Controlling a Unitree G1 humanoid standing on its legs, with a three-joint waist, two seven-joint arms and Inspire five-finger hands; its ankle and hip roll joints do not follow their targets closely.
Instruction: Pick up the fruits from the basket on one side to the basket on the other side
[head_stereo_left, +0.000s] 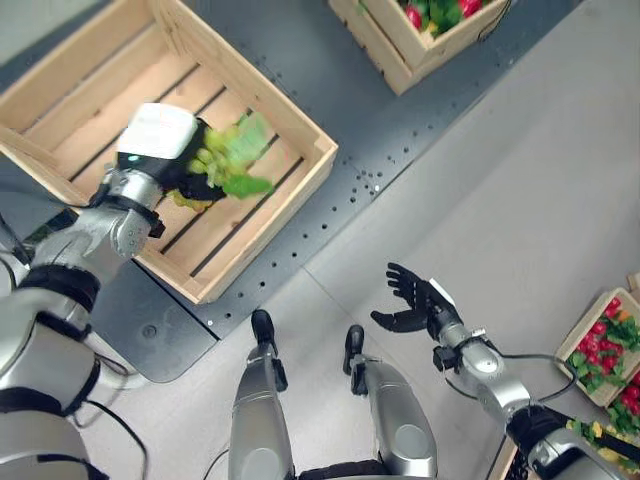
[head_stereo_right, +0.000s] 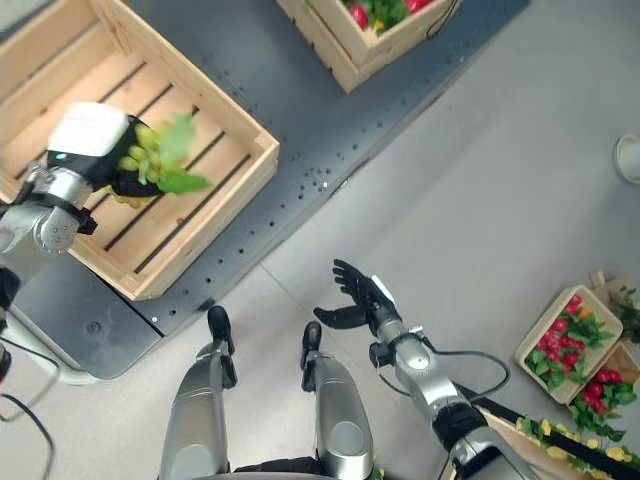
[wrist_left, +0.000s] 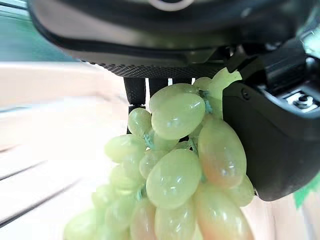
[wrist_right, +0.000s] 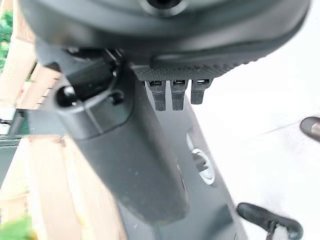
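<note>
A bunch of green grapes (head_stereo_left: 228, 160) with leaves hangs over the inside of the large wooden crate (head_stereo_left: 280, 215) at the left. My left hand (head_stereo_left: 160, 140) is shut on the bunch; in the left wrist view the grapes (wrist_left: 180, 170) sit between the thumb (wrist_left: 270, 140) and the fingers. The crate's slatted floor is bare beneath them. My right hand (head_stereo_left: 415, 305) hovers open over the grey floor at the lower right, holding nothing, with its thumb (wrist_right: 125, 145) and fingers (wrist_right: 172, 92) straight.
A second wooden crate (head_stereo_left: 400, 50) with red and green produce stands at the top centre. Small boxes of red fruit and greens (head_stereo_left: 600, 350) lie at the right edge. A dark metal platform (head_stereo_left: 350, 130) carries both crates. A pale round object (head_stereo_right: 628, 158) sits at the far right.
</note>
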